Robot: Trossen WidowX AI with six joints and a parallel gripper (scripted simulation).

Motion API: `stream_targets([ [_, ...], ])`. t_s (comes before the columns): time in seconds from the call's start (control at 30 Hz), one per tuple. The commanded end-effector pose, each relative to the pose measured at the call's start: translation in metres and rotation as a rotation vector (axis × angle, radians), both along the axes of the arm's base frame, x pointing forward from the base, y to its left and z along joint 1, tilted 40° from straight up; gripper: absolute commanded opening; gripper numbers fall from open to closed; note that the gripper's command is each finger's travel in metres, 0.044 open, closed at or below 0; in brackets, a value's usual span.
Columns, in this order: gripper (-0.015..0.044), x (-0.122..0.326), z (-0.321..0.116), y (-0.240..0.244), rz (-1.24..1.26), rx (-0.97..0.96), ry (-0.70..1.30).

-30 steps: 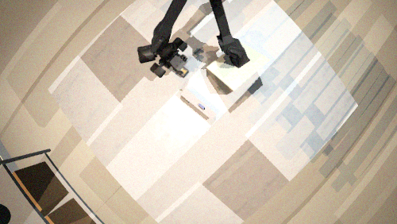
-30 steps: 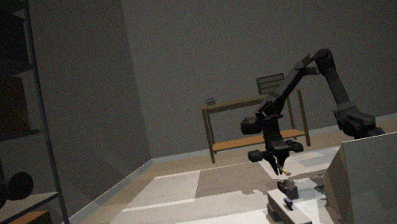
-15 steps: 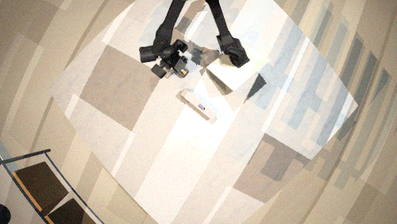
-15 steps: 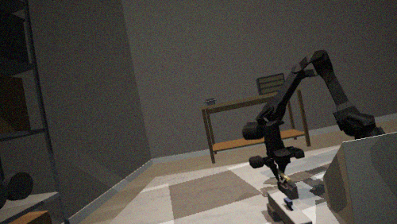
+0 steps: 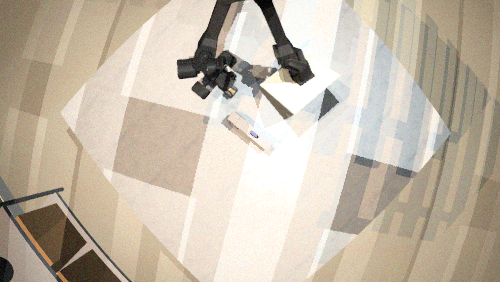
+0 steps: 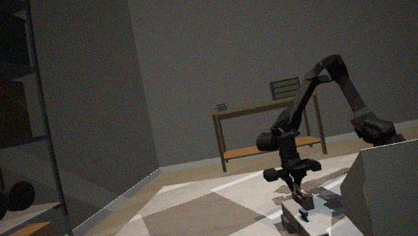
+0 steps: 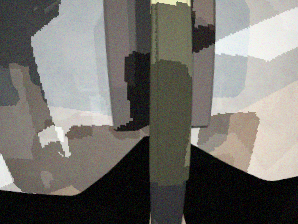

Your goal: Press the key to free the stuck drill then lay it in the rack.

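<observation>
My gripper [image 5: 227,90] [image 6: 298,190] [image 7: 160,143] points down, shut on the drill [image 5: 231,92] [image 6: 303,193] [image 7: 170,100], a thin yellow-green bar with a dark grey end. In the wrist view the drill runs straight up the middle between the dark fingers. The small grooved grey rack [image 6: 308,204] [image 7: 118,95] shows on both sides of it, so the drill is right over the rack. Whether they touch I cannot tell; the arm mostly hides the rack in the top view. The blue key [image 5: 254,134] [image 6: 303,215] sits on the long pale block [image 5: 239,123] [image 6: 290,206].
A large pale box [image 5: 312,92] [image 6: 390,184] stands by the arm's base. The pale block lies close beside the gripper. Shelving [image 5: 36,245] [image 6: 43,125] is at the left, and a wooden bench [image 6: 251,110] stands at the back wall. Strong shadows cross the surface.
</observation>
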State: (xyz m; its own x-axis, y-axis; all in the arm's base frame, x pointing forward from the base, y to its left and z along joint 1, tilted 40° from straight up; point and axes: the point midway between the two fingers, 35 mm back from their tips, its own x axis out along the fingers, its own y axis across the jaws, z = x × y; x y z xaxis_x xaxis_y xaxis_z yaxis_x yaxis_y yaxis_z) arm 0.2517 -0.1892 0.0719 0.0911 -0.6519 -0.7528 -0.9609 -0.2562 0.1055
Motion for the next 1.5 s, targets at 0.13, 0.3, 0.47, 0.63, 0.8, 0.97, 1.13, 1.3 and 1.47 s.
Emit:
stream_targets([
  [0.13,0.0000,0.000,-0.009,-0.006,0.005,0.005,0.005],
  [0.3,0.0000,0.001,-0.014,-0.009,0.005,0.005,0.005],
  [0.47,0.0053,0.001,-0.010,-0.009,0.001,-0.003,0.001],
  [0.63,0.0184,0.001,-0.010,-0.009,0.001,-0.003,0.001],
  [0.8,0.0315,0.001,-0.010,-0.009,0.001,-0.003,0.001],
  [0.97,0.0440,0.001,-0.010,-0.009,0.001,-0.003,0.001],
  [1.13,0.0440,-0.003,0.006,0.006,0.004,0.006,0.004],
  [1.3,0.0440,-0.006,0.019,0.020,0.005,0.007,0.004],
  [1.47,0.0440,-0.007,0.034,0.032,0.005,0.008,0.004],
])
